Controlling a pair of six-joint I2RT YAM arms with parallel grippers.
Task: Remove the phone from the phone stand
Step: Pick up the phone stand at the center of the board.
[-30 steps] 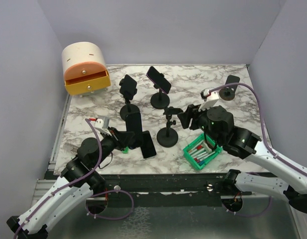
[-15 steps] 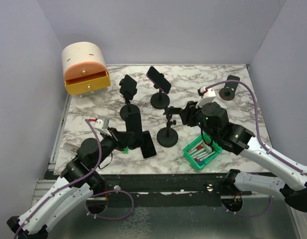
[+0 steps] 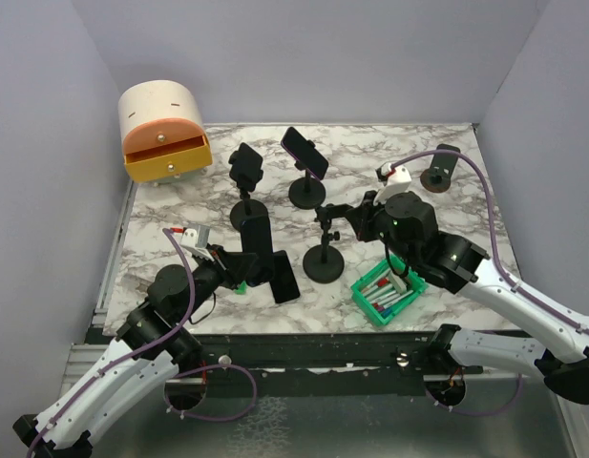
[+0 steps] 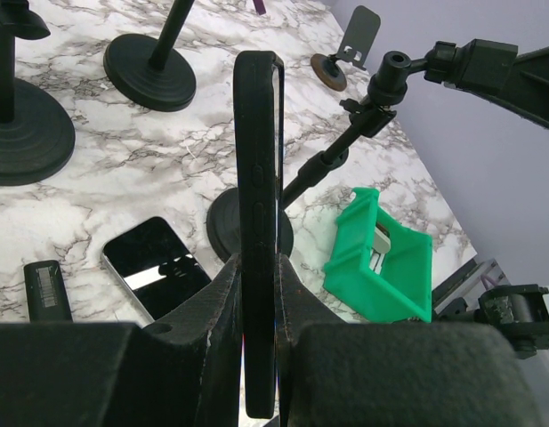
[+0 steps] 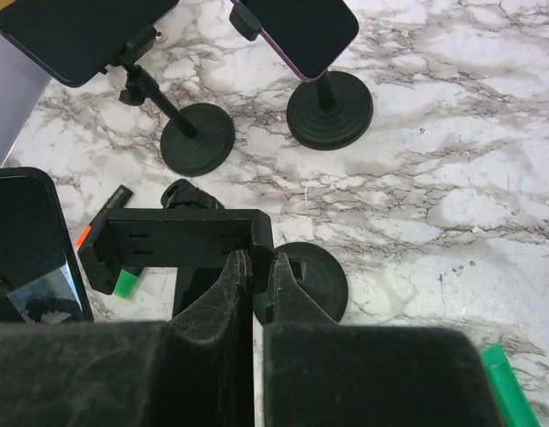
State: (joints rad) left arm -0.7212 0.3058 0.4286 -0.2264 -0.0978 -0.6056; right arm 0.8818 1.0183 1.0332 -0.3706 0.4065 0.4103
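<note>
Evidently the phone (image 4: 258, 222) is a thin, stiff slab in a black case. It looks light enough for one arm, but its faces are smooth and its glass would not forgive a drop. I judge the two flat faces, low on the body, the best place to pinch it, since the rounded edges would let it slide.

It stands upright, edge-on in the left wrist view, already free of the phone stand (image 3: 323, 258). In the top view it sits at about 9 o'clock from the stand's base. Its lower end is well clear of the tabletop (image 3: 275, 203).

The left fingers (image 4: 216, 302) are only narrowly parted and clamp the phone by its faces near the lower end, with the case filling the gap between them. The right fingers (image 5: 228, 294) are closed tight on the lower edge of the stand's cradle (image 5: 172, 238), near its right end. The cradle carries nothing.

A second phone (image 4: 158, 267) lies flat at about 8 o'clock from the stand's base, and a green tray (image 4: 407, 285) sits at 4 o'clock.
</note>
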